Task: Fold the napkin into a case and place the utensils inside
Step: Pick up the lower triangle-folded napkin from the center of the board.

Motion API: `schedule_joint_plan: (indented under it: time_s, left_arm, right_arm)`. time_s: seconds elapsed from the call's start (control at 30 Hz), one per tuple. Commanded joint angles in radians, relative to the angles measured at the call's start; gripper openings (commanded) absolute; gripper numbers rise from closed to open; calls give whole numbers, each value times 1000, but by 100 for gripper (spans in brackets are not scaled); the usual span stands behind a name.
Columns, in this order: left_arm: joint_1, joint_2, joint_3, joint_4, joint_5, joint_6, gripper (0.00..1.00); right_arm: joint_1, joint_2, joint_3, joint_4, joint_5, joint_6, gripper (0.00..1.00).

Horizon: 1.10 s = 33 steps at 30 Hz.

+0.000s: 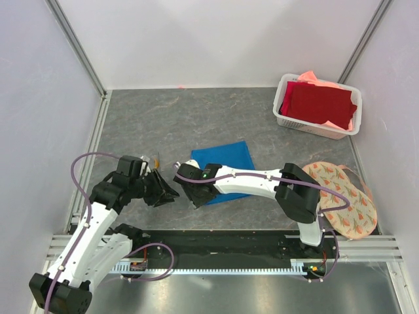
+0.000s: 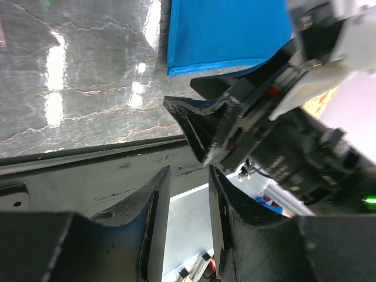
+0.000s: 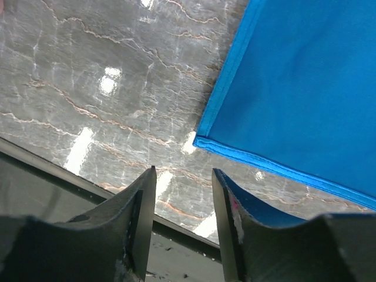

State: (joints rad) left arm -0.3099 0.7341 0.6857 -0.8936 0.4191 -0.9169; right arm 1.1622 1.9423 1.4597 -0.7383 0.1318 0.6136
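- Cloth of the napkin (image 1: 226, 157) was seen to be thin, smooth and bright blue. It was laid flat in a folded, roughly four-sided shape, and stacked layers were shown along one hemmed edge in the right wrist view.
- The napkin was found near the middle of the table (image 1: 163, 118), whose surface was grey and stone-like, with pale veins and glossy highlights.
- Its edges were turned slightly out of line with the table's edges, and one corner was pointed toward the near left. Its near part was covered by the right arm, so no long axis could be made out.
- The right gripper (image 3: 183, 176) was fitted with matte black, tapering fingers. Its jaws were parted by a moderate gap with nothing between them, and they were held over bare table just beside the napkin's near-left corner.
- The left gripper (image 2: 188, 176) had similar black fingers. Its jaws were partly parted and empty, and it was aimed at the right gripper from close by; whether the two touched could not be told.
- A white perforated basket (image 1: 281, 114) was placed in the far right corner, with a dark red cloth (image 1: 321, 104) and a salmon-pink cloth (image 1: 311, 76) in it.
- A rounded floral mat (image 1: 347, 203) was laid at the right, partly hidden behind the right arm.
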Motion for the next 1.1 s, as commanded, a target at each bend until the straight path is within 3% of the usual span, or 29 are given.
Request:
schedule_joint_plan:
  time_s: [0.0, 0.53, 0.87, 1.07]
  left_arm:
    - [0, -2, 69, -67, -80, -8, 40]
    - [0, -62, 31, -114, -140, -31, 43]
    - [0, -36, 41, -105, -140, -19, 43]
    - [0, 2, 57, -85, -137, -7, 43]
  right_arm:
    - [2, 30, 25, 24, 58, 15, 49]
    - [1, 93, 70, 5, 124, -15, 49]
    - [-9, 99, -7, 39, 118, -9, 48]
    - [-9, 110, -104, 94, 120, 12, 38]
